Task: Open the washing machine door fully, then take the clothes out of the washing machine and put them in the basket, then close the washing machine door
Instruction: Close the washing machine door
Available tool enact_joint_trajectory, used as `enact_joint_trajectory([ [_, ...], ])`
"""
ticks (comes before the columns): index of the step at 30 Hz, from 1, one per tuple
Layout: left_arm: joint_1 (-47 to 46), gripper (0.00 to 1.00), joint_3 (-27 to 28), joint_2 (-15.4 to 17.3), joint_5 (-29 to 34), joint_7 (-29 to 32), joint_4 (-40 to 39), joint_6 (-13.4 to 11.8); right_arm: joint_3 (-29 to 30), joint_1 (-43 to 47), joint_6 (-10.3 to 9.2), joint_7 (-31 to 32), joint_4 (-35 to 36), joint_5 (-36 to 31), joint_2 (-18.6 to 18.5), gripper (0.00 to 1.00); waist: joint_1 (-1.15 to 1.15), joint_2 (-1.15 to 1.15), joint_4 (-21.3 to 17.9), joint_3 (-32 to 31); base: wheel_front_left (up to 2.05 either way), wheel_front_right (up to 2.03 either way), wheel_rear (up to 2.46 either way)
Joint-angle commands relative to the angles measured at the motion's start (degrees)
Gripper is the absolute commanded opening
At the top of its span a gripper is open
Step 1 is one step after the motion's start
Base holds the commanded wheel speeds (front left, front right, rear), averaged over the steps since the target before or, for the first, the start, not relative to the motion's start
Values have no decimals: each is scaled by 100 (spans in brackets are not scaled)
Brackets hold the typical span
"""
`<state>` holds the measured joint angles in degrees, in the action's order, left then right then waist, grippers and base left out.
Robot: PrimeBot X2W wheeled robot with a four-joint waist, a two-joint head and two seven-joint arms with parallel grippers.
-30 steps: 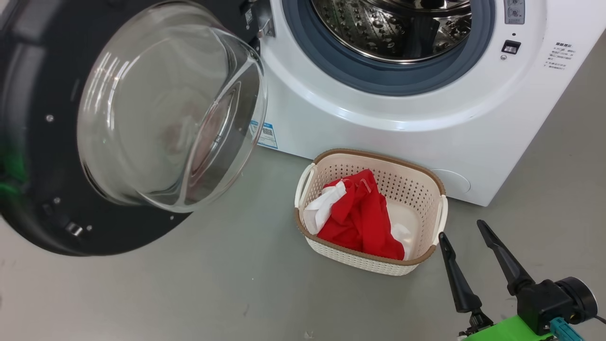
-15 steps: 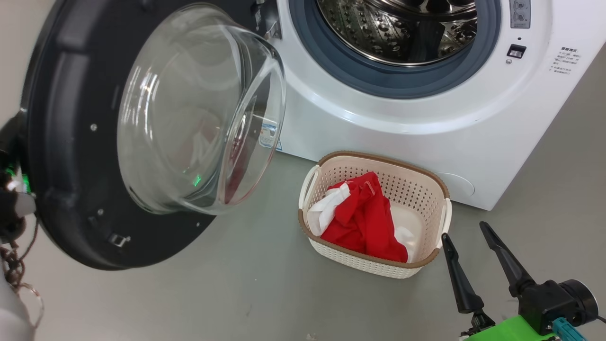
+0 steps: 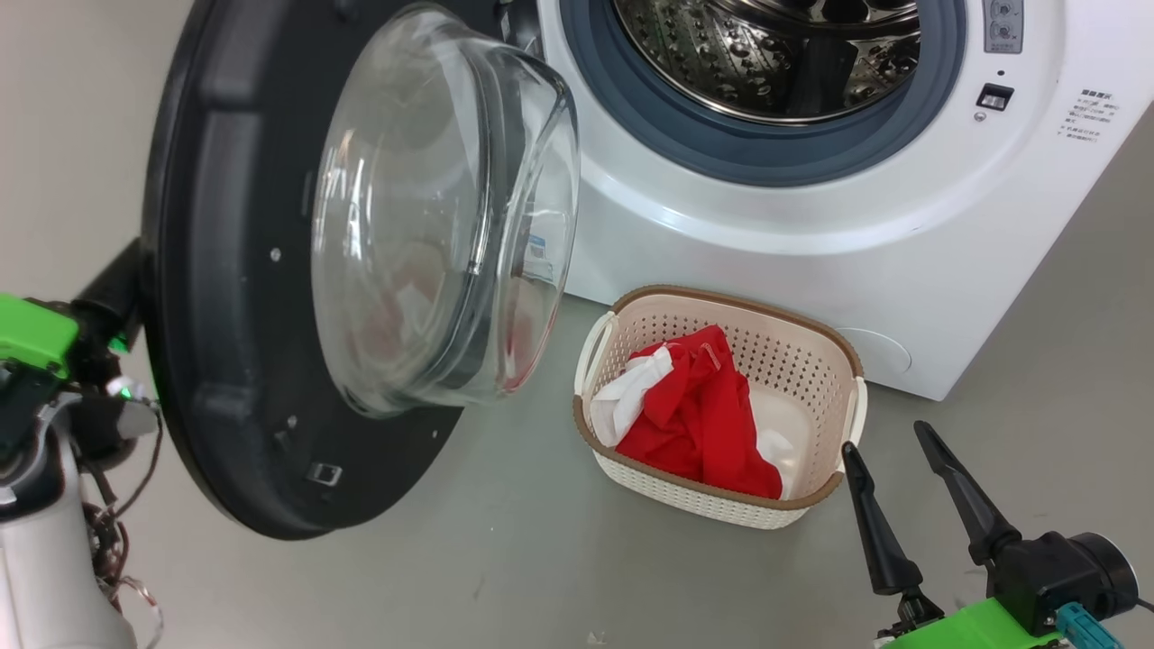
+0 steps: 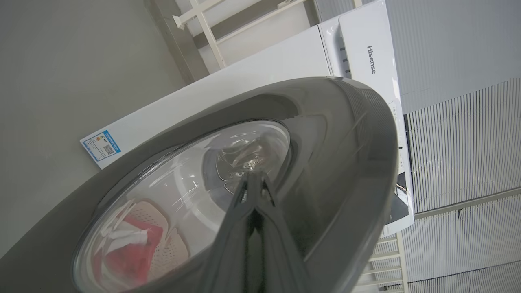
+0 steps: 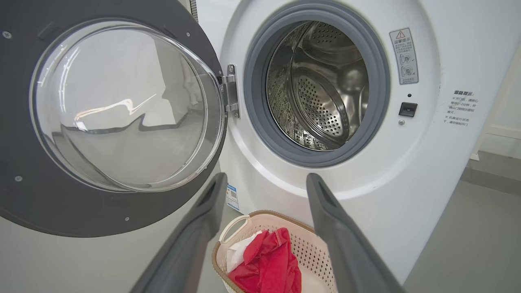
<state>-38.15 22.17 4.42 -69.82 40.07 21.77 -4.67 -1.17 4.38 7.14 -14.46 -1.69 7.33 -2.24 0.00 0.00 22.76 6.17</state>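
On the washing machine (image 4: 264, 69), "Hisense" is printed; one basket (image 3: 739, 300) holds red clothes (image 3: 699, 415); left gripper (image 4: 253, 179) together, right gripper (image 3: 884, 439) apart.

A smooth grey floor (image 3: 505, 577) lies under soft, even light, marked by a few small dark scuffs (image 3: 476, 590). In the left wrist view, finely ribbed pale panelling (image 4: 460, 142) lines one side, and thin white bars (image 4: 207, 24), perhaps a rack or shelf frame, cross the top. The right wrist view has a cream wall (image 5: 506, 101) above a darker grey skirting band (image 5: 488, 177)
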Motion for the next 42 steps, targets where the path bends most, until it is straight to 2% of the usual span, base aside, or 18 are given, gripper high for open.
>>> enact_joint_trajectory([
  [1, 83, 0, 23, 124, -55, 97, -254, -36, -169, -195, 35, -53, 158, 52, -64, 100, 0, 0, -12, 10, 0, 0, 0],
  [8, 398, 0, -228, -77, -300, 271, -874, -173, -196, -223, 35, -53, 167, 89, -64, 100, 0, 0, -80, 60, 0, 0, 0],
  [15, 685, 0, -619, -146, -684, 241, -1257, -272, -167, -229, 35, -53, 166, 115, -64, 100, 0, 0, -103, 56, 0, 0, 0],
  [25, 978, 0, -1532, -153, -1626, -259, -1563, -377, -156, -247, 35, -53, 165, 164, -64, 100, 0, 0, -196, 37, 0, 0, 0],
  [29, 1087, 0, -1860, -153, -1786, -399, -1629, -387, -138, -254, 35, -53, 180, 174, -64, 100, 0, 0, -273, 54, 0, 0, 0],
  [42, 1042, 0, -2294, -154, -2084, -628, -1504, -287, -127, -293, 35, -53, 178, 186, -64, 100, 0, 0, -607, 99, 0, 0, 0],
])
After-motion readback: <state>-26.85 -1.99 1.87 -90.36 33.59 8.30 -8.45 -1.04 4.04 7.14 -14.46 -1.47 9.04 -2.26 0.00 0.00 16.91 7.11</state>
